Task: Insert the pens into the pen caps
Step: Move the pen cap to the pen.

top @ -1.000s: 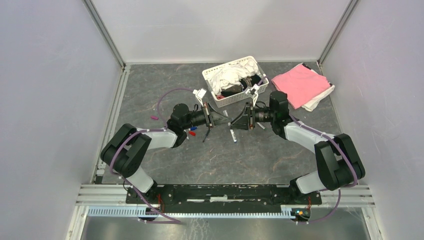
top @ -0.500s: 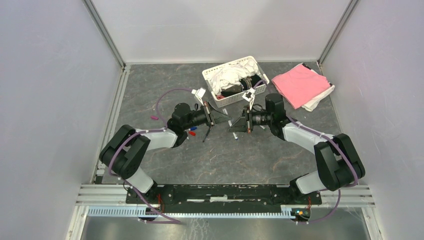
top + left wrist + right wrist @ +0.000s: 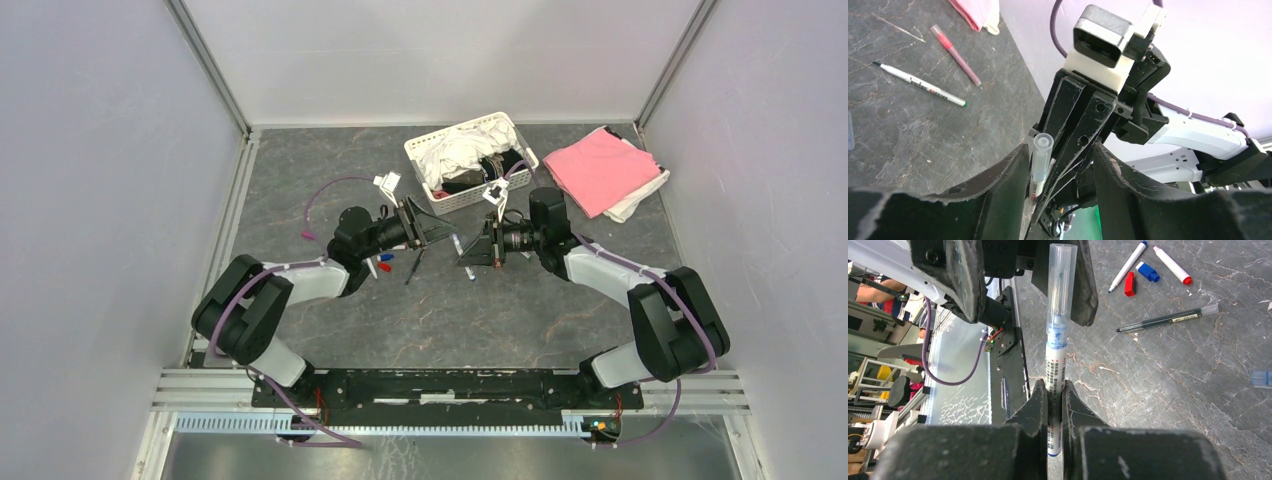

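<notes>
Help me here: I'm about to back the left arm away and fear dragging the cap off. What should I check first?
1. Jaws of the right gripper shut on the blue-tipped pen: ok.
2. The clear cap covers the pen's tip: ok.
3. Cap pushed fully home: cannot tell.
4. Jaws of the left gripper open around the cap: ok.
5. Both left jaws free of the cap: cannot tell.

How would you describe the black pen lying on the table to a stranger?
Find the white basket at the far side of the grey table. In front of it, a small group of pens and caps lies on the table. The wanted one is the group's only thin black pen; beside it are white pens, a red cap and a blue cap.
</notes>
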Controlling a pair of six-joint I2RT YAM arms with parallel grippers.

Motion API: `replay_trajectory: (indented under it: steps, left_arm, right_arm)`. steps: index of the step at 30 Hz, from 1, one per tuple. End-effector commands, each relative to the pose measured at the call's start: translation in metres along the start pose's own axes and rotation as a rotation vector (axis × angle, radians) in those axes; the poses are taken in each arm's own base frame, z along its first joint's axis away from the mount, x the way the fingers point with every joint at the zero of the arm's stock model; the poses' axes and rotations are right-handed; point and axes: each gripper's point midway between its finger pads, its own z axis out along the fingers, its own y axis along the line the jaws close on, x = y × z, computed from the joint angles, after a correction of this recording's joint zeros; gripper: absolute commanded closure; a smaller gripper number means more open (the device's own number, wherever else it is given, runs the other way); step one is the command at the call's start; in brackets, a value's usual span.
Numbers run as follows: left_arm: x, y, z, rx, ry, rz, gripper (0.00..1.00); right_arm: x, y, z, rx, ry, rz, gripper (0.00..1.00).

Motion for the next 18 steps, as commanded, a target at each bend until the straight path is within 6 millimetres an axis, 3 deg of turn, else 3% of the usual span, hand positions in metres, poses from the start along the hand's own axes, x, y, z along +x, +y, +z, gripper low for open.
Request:
replay_trajectory:
  steps: [1, 5, 7, 11, 14, 18]
  left_arm:
    - [-0.012, -0.017, 0.002, 0.084, -0.051, -0.028, 0.49]
    - [-0.010, -0.015, 0.005, 0.088, -0.036, -0.042, 0.84]
    - [-0.011, -0.014, 0.005, 0.083, -0.037, -0.046, 0.94]
    - [-0.027, 0.000, 0.001, -0.009, -0.117, -0.036, 0.98]
    - [-0.061, 0.005, -0.007, -0.081, -0.213, 0.016, 0.98]
    - [-0.089, 0.010, -0.012, -0.162, -0.220, 0.100, 0.98]
  right_arm:
    - [-0.012, 0.011, -0.001, -0.038, -0.025, -0.089, 1.00]
    - [-0.011, 0.012, -0.002, -0.036, -0.025, -0.088, 1.00]
    - [-0.009, 0.010, -0.002, -0.032, -0.023, -0.086, 1.00]
    - [-0.001, 0.009, -0.003, -0.027, -0.009, -0.090, 1.00]
    - [0.013, 0.010, -0.007, -0.018, 0.000, -0.088, 1.00]
    - [0.026, 0.010, -0.011, -0.003, 0.020, -0.102, 1.00]
